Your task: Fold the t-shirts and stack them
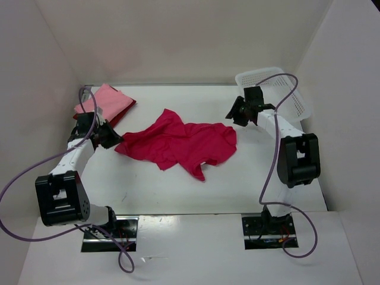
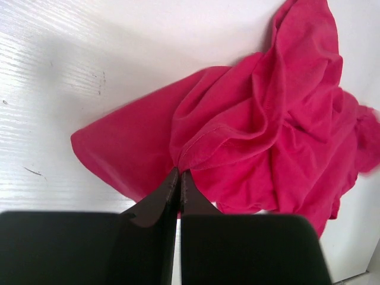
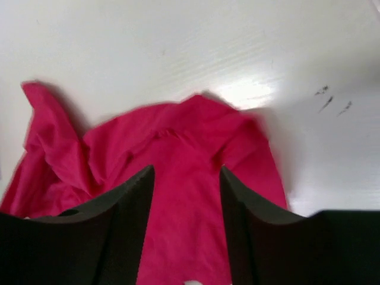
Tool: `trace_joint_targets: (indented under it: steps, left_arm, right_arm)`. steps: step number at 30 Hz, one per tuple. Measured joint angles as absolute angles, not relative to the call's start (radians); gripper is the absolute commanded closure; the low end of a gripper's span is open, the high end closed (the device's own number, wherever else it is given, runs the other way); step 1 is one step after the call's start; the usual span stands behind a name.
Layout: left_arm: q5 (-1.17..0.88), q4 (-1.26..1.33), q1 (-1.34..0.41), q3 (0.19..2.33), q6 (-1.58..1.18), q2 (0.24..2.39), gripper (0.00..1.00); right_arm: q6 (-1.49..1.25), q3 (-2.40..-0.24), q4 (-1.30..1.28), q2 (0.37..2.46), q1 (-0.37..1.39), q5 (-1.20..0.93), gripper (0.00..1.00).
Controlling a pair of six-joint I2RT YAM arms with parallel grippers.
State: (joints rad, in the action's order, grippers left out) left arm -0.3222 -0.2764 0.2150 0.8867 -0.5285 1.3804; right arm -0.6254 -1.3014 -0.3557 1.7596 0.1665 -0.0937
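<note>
A magenta-crimson t-shirt (image 1: 178, 142) lies crumpled in the middle of the table. My left gripper (image 1: 116, 138) is at its left edge. In the left wrist view the jaws (image 2: 179, 173) are shut, with a fold of the shirt (image 2: 261, 119) pinched at their tips. My right gripper (image 1: 234, 113) hangs open above the shirt's right edge. In the right wrist view its fingers (image 3: 187, 172) straddle the cloth (image 3: 178, 148) with nothing held. A folded light pink t-shirt (image 1: 102, 100) lies on a dark red one (image 1: 126, 108) at the back left.
A white lattice basket (image 1: 274, 89) stands at the back right, just behind the right arm. White walls close in the table on the left, back and right. Purple cables loop from both arms.
</note>
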Motion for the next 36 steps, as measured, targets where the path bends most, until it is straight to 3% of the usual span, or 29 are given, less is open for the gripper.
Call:
trace_joint_targets:
  steps: [3, 8, 11, 20, 22, 24, 27, 28, 32, 36]
  left_arm:
    - [-0.328, -0.277, 0.215, 0.887, -0.529, 1.380, 0.96]
    - [-0.351, -0.271, 0.215, 0.878, -0.532, 1.370, 0.96]
    - [-0.370, -0.269, 0.215, 0.858, -0.535, 1.353, 0.96]
    - [-0.415, -0.258, 0.215, 0.852, -0.554, 1.350, 0.95]
    - [-0.426, -0.258, 0.215, 0.852, -0.556, 1.350, 0.95]
    - [-0.436, -0.257, 0.215, 0.853, -0.558, 1.346, 0.95]
    - [-0.457, -0.258, 0.215, 0.856, -0.559, 1.328, 0.95]
    - [-0.463, -0.259, 0.215, 0.858, -0.564, 1.319, 0.95]
    - [-0.482, -0.271, 0.215, 0.880, -0.588, 1.272, 0.95]
    - [-0.502, -0.312, 0.215, 0.958, -0.617, 1.209, 0.95]
  right_arm:
    - [-0.607, -1.296, -0.376, 1.740, 0.189, -0.087, 0.33]
    - [-0.614, -1.073, -0.352, 1.546, 0.336, -0.133, 0.33]
    - [-0.648, -0.902, -0.365, 1.447, 0.317, -0.142, 0.33]
    - [-0.691, -0.912, -0.346, 1.568, 0.189, -0.028, 0.31]
    - [-0.694, -0.933, -0.320, 1.653, 0.187, -0.028, 0.40]
    - [-0.704, -0.973, -0.306, 1.713, 0.186, -0.030, 0.41]
    - [-0.704, -1.063, -0.285, 1.800, 0.185, -0.037, 0.79]
    - [-0.708, -1.082, -0.280, 1.822, 0.185, -0.041, 1.00]
    - [-0.710, -1.102, -0.285, 1.815, 0.196, -0.049, 1.00]
    - [-0.678, -1.143, -0.376, 1.609, 0.237, -0.049, 1.00]
